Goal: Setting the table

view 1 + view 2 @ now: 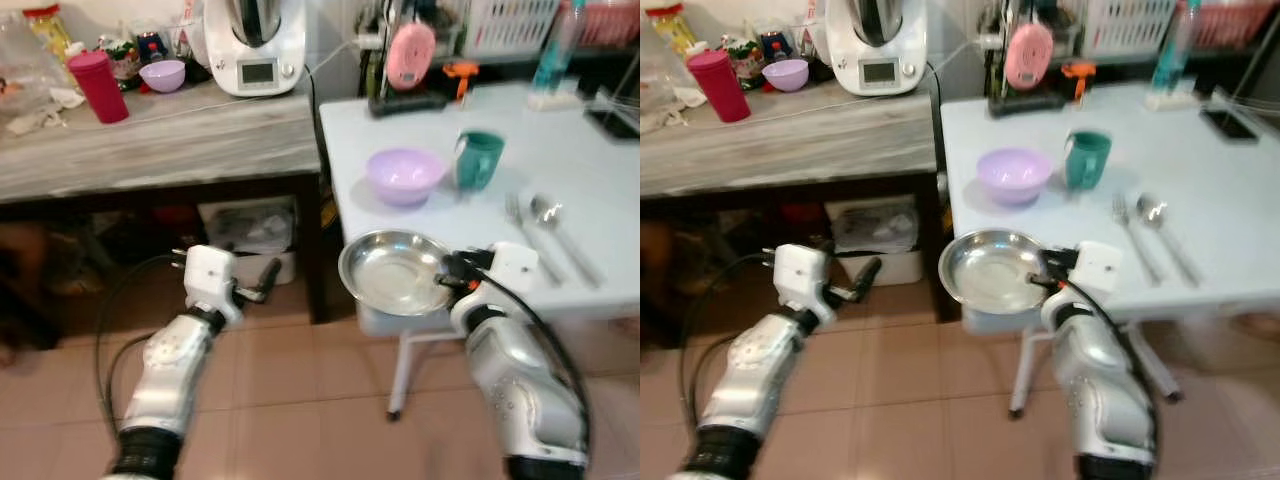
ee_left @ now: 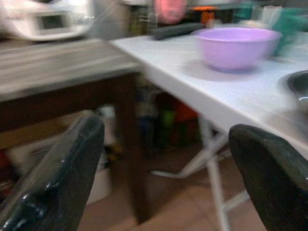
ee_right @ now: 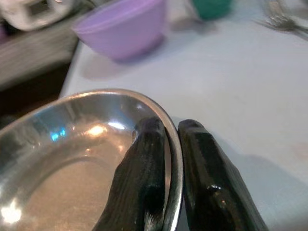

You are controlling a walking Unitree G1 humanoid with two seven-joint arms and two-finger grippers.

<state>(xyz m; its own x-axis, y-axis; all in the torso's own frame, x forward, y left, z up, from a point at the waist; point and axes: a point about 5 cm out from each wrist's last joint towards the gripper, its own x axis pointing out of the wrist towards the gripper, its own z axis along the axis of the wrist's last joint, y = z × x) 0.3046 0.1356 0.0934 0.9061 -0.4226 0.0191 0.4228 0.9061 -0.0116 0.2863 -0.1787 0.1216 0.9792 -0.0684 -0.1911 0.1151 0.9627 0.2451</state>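
Note:
A shiny steel plate hangs over the near left corner of the white table, and my right gripper is shut on its rim. Behind it on the table stand a lilac bowl and a teal mug. A fork and a spoon lie side by side to the right. My left gripper is held out over the floor, left of the table, open and empty, its fingers wide apart.
A wooden counter on the left carries a white kitchen machine, a red cup and a second lilac bowl. A pink timer, a bottle and baskets line the table's back. Tiled floor lies below.

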